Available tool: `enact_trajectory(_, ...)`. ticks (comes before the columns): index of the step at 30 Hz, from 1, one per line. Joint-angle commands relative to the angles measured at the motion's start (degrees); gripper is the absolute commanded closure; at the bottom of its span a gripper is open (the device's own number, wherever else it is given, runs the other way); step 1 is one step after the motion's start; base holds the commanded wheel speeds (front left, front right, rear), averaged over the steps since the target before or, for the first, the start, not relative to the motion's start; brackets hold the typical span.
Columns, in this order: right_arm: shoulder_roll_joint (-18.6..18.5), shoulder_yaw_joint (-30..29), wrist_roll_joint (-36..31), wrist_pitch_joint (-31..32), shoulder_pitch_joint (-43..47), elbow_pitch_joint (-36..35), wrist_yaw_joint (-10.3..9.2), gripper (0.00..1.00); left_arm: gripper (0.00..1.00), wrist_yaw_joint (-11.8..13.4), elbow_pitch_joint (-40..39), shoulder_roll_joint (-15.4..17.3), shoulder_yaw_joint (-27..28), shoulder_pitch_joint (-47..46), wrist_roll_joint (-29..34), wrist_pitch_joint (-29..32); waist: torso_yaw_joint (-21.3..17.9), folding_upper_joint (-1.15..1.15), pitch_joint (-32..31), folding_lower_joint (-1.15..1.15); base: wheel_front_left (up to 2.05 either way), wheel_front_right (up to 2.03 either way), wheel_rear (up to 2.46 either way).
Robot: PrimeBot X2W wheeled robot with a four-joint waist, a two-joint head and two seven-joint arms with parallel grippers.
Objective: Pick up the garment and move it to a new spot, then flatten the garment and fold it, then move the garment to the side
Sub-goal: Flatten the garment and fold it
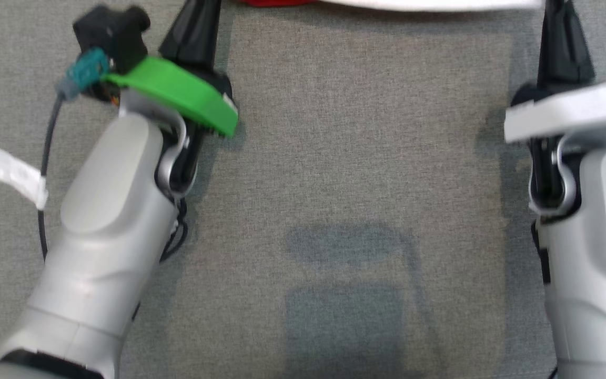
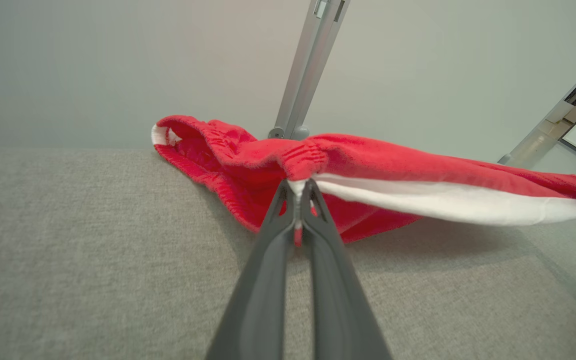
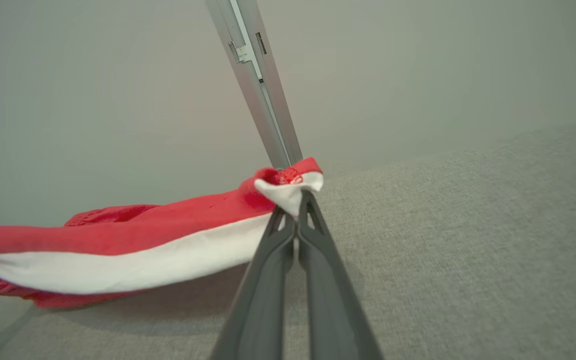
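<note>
The garment (image 2: 368, 160) is red with a white band along one edge. It is stretched between my two grippers just above the grey cloth surface. My left gripper (image 2: 298, 192) is shut on one corner of it; the rest of the red cloth sags to the surface behind. My right gripper (image 3: 295, 207) is shut on the opposite corner of the garment (image 3: 143, 235). In the head view both pale forearms reach forward and a strip of the garment (image 1: 418, 3) shows at the top edge, between the dark fingers (image 1: 193, 31).
A grey fabric-covered table (image 1: 366, 158) spreads under both arms. A silver metal post (image 2: 308, 65) rises behind the garment, in front of a pale wall. A white strap (image 1: 3, 168) and a black cable lie at the left edge.
</note>
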Motion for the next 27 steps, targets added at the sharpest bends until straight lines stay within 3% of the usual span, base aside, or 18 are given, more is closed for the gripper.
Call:
enact_trajectory(1,-0.3,-0.3,0.8,-0.5,4.5,-1.0,-0.02,1.0,1.0,-0.2,-1.5,1.2,-0.9,4.6,-0.1,-0.2,1.6,0.0,-4.8,-0.01,0.0,0.0,0.0)
enact_trajectory(6,-0.3,-0.2,3.1,-1.1,17.9,-2.8,-0.03,1.0,1.0,-0.2,-7.1,4.0,-3.4,18.6,-1.7,-0.2,2.4,0.0,-11.9,-0.01,0.0,0.0,0.0)
enact_trajectory(9,-0.3,0.5,4.3,-1.2,24.7,-3.3,-0.05,1.0,1.0,0.0,-10.2,5.6,-2.2,27.8,-2.5,-0.3,2.6,0.0,-16.5,-0.01,0.0,0.0,0.0)
enact_trajectory(15,-1.4,1.9,5.1,-1.6,37.8,-2.9,-0.1,1.0,1.0,4.8,-17.5,6.9,0.8,46.5,-3.0,-0.3,3.5,0.0,-25.5,-0.01,0.0,0.0,0.0)
enact_trajectory(18,-1.1,1.7,6.3,-1.4,42.9,-4.3,-0.13,1.0,1.0,6.9,-22.1,6.3,1.9,54.3,-5.4,-0.3,4.2,0.0,-27.0,-0.01,0.0,0.0,0.0)
enact_trajectory(22,-1.2,3.1,8.2,-0.9,49.3,-7.2,-0.12,1.0,1.0,9.6,-28.0,6.4,1.7,61.6,-6.5,0.2,5.3,0.0,-28.3,-0.01,0.0,0.0,0.0)
enact_trajectory(27,-1.8,0.7,9.9,-0.6,55.5,-11.2,-0.12,1.0,1.0,11.4,-34.7,7.4,1.0,67.0,-8.3,2.8,6.8,0.0,-29.7,-0.01,0.0,0.0,0.0)
